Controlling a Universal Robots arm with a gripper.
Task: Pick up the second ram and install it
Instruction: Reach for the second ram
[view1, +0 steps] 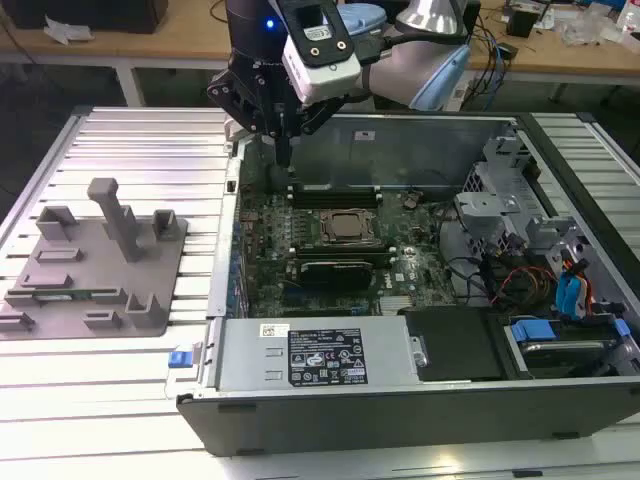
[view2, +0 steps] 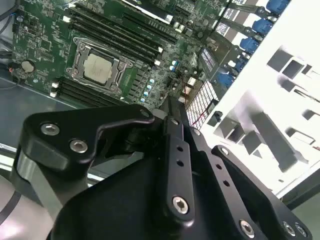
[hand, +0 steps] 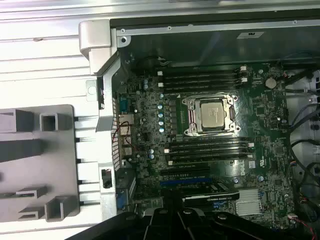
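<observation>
Hovering over the far corner of the open computer case (view1: 400, 410), on the exterior view's left, the gripper (view1: 284, 152) points straight down at the green motherboard (view1: 265, 235), just beyond the processor (view1: 350, 226) in its metal frame. Jaws: in the second wrist view the gripper (view2: 172, 106) shows its black fingers (view2: 176, 145) drawn in together to a narrow tip. I see nothing clamped between them, though the linkage hides part of the tip, so take that as likely, not certain. Below that tip lie the motherboard (view2: 45, 45) and the processor (view2: 97, 67), with long dark memory slots (view2: 117, 37) running on both sides of it. The first wrist view looks down past the gripper (hand: 172, 212) onto the same board: processor (hand: 214, 116) in the middle, one bank of memory slots (hand: 200, 80) toward the case wall, another bank on its other side, and a black card (hand: 210, 192) close by the fingertips. And the ram? Well apart from the gripper, out on the ribbed metal table (view1: 130, 140) at the exterior view's left, sits a grey holder plate (view1: 150, 275) with upright blocks. A thin green strip lying flat in it looks like the second ram (view1: 72, 294). It rests there untouched, outside the case.
</observation>
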